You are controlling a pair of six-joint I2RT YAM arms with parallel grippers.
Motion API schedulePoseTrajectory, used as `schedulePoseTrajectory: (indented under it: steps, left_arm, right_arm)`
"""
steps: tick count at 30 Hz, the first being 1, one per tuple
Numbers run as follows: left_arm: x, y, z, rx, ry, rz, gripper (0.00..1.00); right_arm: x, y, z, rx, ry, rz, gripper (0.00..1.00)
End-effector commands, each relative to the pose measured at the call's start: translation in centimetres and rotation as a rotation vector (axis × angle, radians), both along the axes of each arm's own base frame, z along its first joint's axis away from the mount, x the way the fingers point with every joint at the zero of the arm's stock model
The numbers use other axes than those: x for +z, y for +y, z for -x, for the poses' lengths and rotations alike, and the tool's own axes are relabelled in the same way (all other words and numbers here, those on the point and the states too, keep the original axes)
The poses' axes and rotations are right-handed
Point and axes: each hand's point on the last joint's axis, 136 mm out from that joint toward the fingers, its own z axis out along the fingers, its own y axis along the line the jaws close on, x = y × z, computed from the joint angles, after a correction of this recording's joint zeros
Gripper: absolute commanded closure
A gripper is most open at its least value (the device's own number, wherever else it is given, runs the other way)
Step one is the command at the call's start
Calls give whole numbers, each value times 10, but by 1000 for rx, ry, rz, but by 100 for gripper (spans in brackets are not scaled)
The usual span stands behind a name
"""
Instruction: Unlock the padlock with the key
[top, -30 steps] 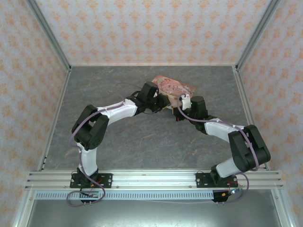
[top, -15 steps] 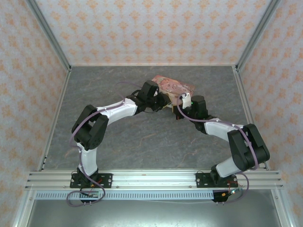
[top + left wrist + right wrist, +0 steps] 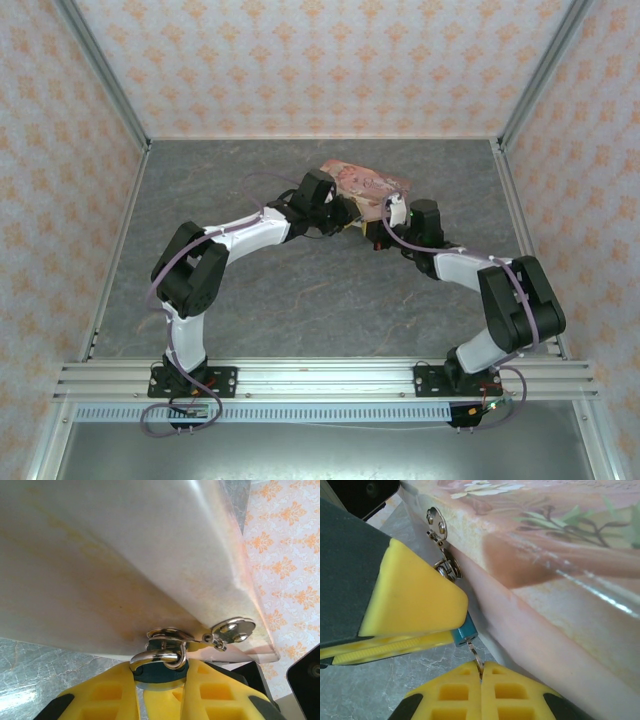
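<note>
Left pincer (image 3: 161, 692): you have it clamped on the padlock (image 3: 159, 672), with its yellow fingers (image 3: 100, 697) pinching the teal body from both sides. The padlock's shackle is hooked through the hasp (image 3: 232, 630) on the side wall of the pink tin (image 3: 125, 555) (the tin sits on the grey surface (image 3: 300, 290), toward the far side). Right pincer (image 3: 481, 676): fully closed on the key (image 3: 474, 652), which runs from its fingertips into the end of the padlock.
</note>
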Motion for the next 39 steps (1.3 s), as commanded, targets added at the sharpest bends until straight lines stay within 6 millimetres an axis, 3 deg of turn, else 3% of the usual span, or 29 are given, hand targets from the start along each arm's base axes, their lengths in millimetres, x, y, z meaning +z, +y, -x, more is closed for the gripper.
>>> schedulePoseTrajectory:
  steps: [1,3,5,14,24,31,39]
  left_arm:
    - [17,-27,29,-139,-7,66,80]
    - [15,-29,28,-130,-7,83,81]
    - [-4,-30,27,-128,21,74,81]
    - [-43,-28,31,-121,79,48,81]
    - [-67,-27,26,-101,100,46,75]
    - [-65,-10,18,-54,76,39,67]
    - [-38,13,9,6,3,61,51]
  right_arm:
    - [23,7,-13,3,-95,-54,100]
    - [11,6,-10,-8,-67,-52,100]
    - [1,5,-8,-17,-44,-59,100]
    - [-34,3,1,-43,65,-52,100]
    - [-61,-2,12,-90,152,-44,100]
    - [-75,-6,19,-117,213,-45,100]
    - [-74,-3,18,-116,228,-71,100]
